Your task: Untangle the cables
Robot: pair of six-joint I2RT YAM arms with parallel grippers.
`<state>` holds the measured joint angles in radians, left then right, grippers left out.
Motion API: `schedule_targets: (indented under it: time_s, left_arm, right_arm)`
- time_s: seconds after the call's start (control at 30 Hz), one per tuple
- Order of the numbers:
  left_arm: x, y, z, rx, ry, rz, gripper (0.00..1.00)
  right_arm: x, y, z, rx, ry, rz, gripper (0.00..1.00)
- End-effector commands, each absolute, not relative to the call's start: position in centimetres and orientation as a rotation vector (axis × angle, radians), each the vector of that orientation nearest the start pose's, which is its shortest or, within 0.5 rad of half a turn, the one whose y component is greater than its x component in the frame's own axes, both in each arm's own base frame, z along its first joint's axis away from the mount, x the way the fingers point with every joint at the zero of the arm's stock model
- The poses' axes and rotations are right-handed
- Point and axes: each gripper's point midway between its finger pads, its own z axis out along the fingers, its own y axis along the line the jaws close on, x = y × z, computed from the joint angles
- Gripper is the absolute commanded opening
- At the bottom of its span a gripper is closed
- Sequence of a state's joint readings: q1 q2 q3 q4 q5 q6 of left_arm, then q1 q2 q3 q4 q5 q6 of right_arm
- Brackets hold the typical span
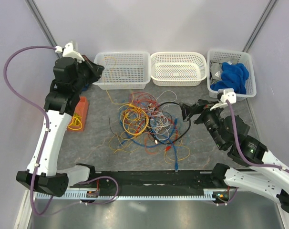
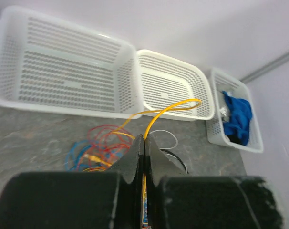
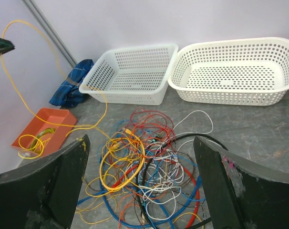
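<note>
The cables (image 1: 144, 125) lie in a tangled heap of yellow, orange, red, blue, white and grey wires mid-table, with a thicker black loop (image 1: 182, 130) on the heap's right side. My left gripper (image 1: 98, 70) is raised near the left basket and is shut on a thin yellow wire (image 2: 169, 108), which arcs out past its fingertips. In the right wrist view this yellow wire (image 3: 20, 98) runs from the upper left down to the heap (image 3: 154, 176). My right gripper (image 3: 140, 143) is open and empty, just right of the heap (image 1: 185, 112), held high above the table.
Three white baskets stand along the back: left (image 1: 121, 85), middle (image 1: 178, 82), and right (image 1: 252, 90), which holds a blue cloth (image 1: 232, 75). An orange tray (image 1: 82, 106) with a yellow wire coil sits left of the heap. A blue plaid cloth (image 3: 70, 88) lies by the left wall.
</note>
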<state>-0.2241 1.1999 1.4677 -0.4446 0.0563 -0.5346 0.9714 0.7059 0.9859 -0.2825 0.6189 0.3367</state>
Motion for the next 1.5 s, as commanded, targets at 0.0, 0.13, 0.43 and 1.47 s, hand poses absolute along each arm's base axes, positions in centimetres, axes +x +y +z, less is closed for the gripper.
schedule_targets:
  time_s: [0.0,0.13,0.43,1.47]
  left_arm:
    - [34.7,-8.1,44.2,-0.336,1.711,-0.544,0.02]
    - [35.0,-5.1,45.6,-0.418,1.709,-0.436,0.02]
    - [35.9,2.9,44.7,-0.689,1.699,-0.174,0.02]
    - [34.6,15.4,35.2,-1.296,1.651,0.290,0.02]
  right_arm:
    - [22.5,16.1,36.1,0.007,1.588,0.513,0.98]
    - [22.6,16.2,35.3,-0.013,1.594,0.494,0.98]
    - [22.6,17.0,34.2,-0.035,1.604,0.518,0.98]
    - [22.1,22.1,27.3,-0.152,1.749,0.657,0.98]
